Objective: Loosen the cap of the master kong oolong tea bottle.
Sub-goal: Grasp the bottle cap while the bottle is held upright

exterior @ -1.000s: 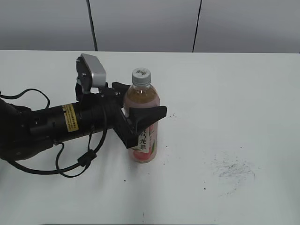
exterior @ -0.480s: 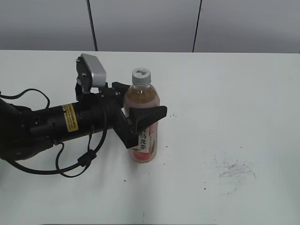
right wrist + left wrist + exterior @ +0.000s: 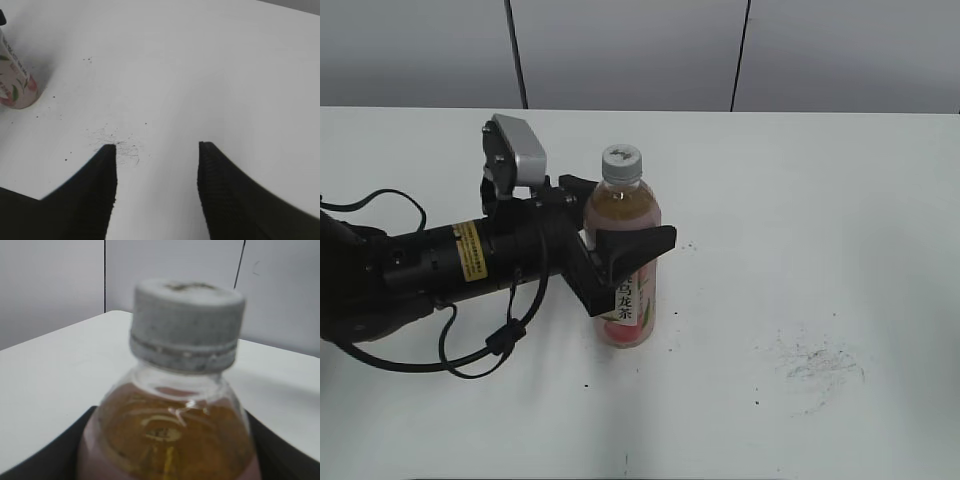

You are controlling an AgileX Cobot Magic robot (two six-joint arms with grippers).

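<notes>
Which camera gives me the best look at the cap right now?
The left wrist view: the cap looks large, ribbed edge and seating ring visible, though slightly blurred. The exterior view shows it small, on the bottle held by the left tool. The right wrist view misses it.

bottles: 1, master kong oolong tea bottle (image 3: 626, 262) | caps: 1, cap (image 3: 621, 159) on its neck | tools: 2, left tool (image 3: 620, 255) in exterior view, right tool (image 3: 156, 160) in its wrist view only | tables: 1, white table (image 3: 820, 230) | scuff patches on table: 1, grey scuff patch (image 3: 817, 365)
</notes>
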